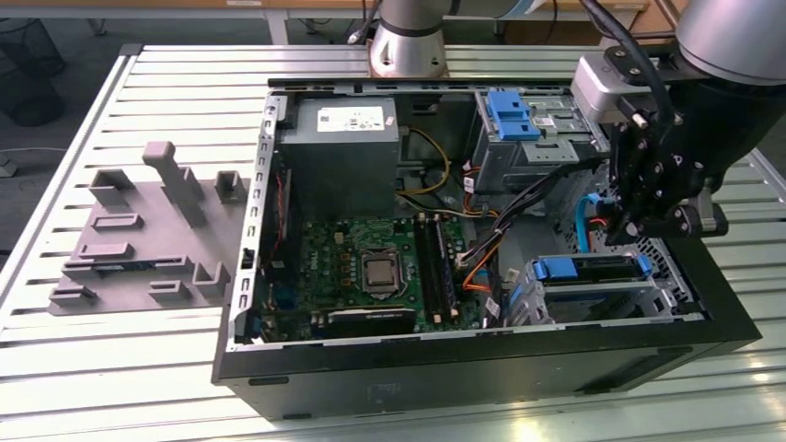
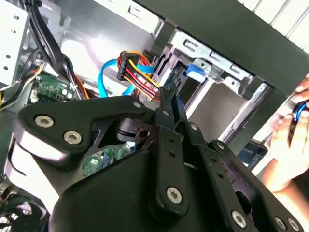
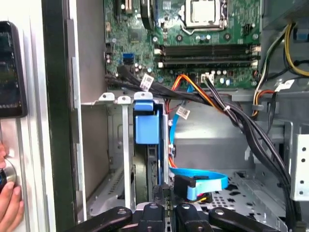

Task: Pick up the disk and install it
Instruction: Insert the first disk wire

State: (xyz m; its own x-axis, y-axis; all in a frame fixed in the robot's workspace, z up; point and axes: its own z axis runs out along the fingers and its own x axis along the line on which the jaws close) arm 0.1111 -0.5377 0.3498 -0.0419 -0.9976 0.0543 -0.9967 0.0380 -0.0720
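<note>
Many cables [image 3: 227, 108] crowd the case beside the disk [image 3: 146, 125].

My claw [image 1: 651, 226] hangs inside the open computer case [image 1: 491, 354], and my own dark linkage covers its tips in the exterior view, so I cannot tell how they stand. In both wrist views my linkage is cut off by the picture's edge. The disk [image 3: 147, 128] sits edge-on in its metal bay [image 3: 116, 145]; its label is hidden, and only the blue carrier end shows. A person's hand [image 2: 289, 145] is cut by the frame edge in the second wrist view. The worktop [image 1: 135, 368] runs out of the exterior view at the bottom and right.
</note>
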